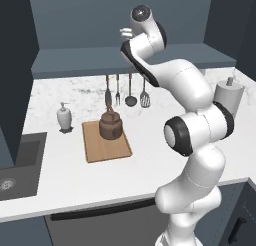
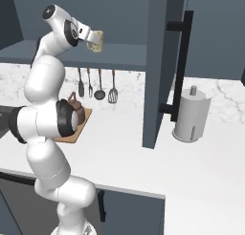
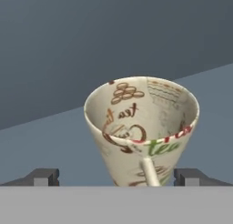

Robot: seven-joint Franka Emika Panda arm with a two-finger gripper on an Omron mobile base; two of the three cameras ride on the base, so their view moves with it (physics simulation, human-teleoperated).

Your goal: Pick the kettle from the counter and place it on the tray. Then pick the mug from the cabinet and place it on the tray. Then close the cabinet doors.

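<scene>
Up at the cabinet shelf: mug step in hand, kettle done.
Left base view: kettle (image 1: 110,125) on tray (image 1: 106,141), tabletop (image 1: 65,175). Right base view: tool (image 2: 94,41) at mug (image 2: 96,41). Hand view: fingertips (image 3: 42,176) flank the mug (image 3: 143,127); grip uncertain, so next confirm the clench, lift, carry down to the tray.

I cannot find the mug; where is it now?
The mug is up at the gripper, in front of the cabinet shelf, above the hanging utensils in the right base view.

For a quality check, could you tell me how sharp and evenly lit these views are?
Hand view: mug sharp, its print readable. Left base view: flat light, soft shadow by the kettle on the tray. Right base view: mug at the gripper small and blurry.
</scene>
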